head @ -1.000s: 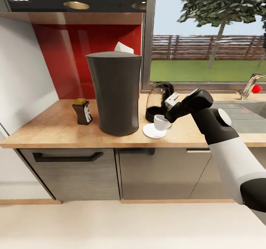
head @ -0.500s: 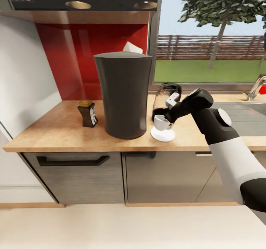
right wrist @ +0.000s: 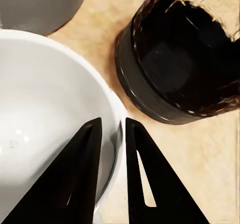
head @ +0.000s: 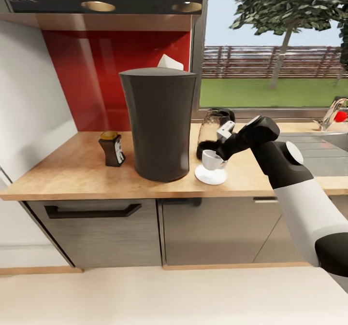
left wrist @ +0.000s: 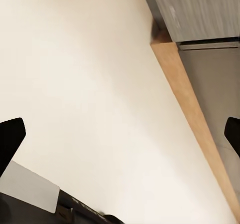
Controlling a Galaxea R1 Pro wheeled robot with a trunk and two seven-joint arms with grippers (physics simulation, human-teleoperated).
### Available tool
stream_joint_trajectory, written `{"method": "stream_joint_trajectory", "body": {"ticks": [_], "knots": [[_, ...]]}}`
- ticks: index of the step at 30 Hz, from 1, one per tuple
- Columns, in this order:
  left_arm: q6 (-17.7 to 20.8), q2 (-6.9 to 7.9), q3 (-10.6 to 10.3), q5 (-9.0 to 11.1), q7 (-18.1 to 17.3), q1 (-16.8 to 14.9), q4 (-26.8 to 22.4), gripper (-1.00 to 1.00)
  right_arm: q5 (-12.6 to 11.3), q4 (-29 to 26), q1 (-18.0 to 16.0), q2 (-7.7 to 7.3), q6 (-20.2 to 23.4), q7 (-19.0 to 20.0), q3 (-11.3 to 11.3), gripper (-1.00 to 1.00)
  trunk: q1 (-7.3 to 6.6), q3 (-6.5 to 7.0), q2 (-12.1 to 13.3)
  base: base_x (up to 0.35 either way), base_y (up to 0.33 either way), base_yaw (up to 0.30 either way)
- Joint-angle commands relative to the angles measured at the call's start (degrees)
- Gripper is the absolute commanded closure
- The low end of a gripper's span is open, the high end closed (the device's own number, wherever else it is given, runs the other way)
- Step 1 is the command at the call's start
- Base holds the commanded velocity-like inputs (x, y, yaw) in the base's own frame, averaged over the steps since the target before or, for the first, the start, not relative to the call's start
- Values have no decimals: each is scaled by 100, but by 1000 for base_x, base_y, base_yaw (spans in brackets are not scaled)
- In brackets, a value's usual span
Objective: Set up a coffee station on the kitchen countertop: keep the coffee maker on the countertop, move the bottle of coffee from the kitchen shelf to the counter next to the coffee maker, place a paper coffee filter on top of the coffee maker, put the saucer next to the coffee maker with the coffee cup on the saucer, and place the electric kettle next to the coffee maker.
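Observation:
The tall dark-grey coffee maker [head: 158,122] stands on the kitchen countertop [head: 72,170] with the white paper coffee filter [head: 170,63] on its flat top. The bottle of coffee [head: 111,148] stands to its left. To its right are the dark glass electric kettle [head: 212,129] and, in front of that, the white saucer [head: 210,176]. My right gripper [head: 220,153] is shut on the rim of the coffee cup [head: 210,160], which sits over the saucer's middle; contact between them is unclear. In the right wrist view the cup's rim [right wrist: 50,99] lies between the fingers [right wrist: 82,174], beside the kettle's base [right wrist: 185,69]. My left gripper [left wrist: 120,136] is open over the floor.
The dark kitchen shelf [head: 106,5] spans the red back panel above. A sink [head: 319,151] and tap [head: 333,112] lie at the right, under the window. Grey cabinet fronts [head: 101,228] run below the counter's edge. A white wall closes the counter's left end.
The whole view has shifted, so the camera moved. My right gripper still holds the cup, which was over the saucer's right side and is centred over it now.

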Motion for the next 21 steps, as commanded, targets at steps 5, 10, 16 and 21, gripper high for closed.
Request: {"method": "stream_joint_trajectory", "body": {"ticks": [5, 10, 16, 21], "knots": [[17, 1, 8, 10, -21, -3, 5, -100, 55, -4, -6, -15, 29, 65, 10, 100, 0, -5, -3, 0, 7, -49], [16, 1, 8, 10, -21, -4, 5, -100, 55, -1, -6, -16, 29, 65, 11, 100, 0, -5, -3, 0, 180, -17], [11, 1, 8, 12, -21, -5, 5, -100, 55, 2, -6, -17, 29, 65, 11, 100, 0, -5, -3, 0, 115, -194], [11, 1, 8, 10, -21, -6, 5, -100, 55, 56, -6, -17, 29, 65, 11, 100, 0, -5, -3, 0, 14, -248]]}}
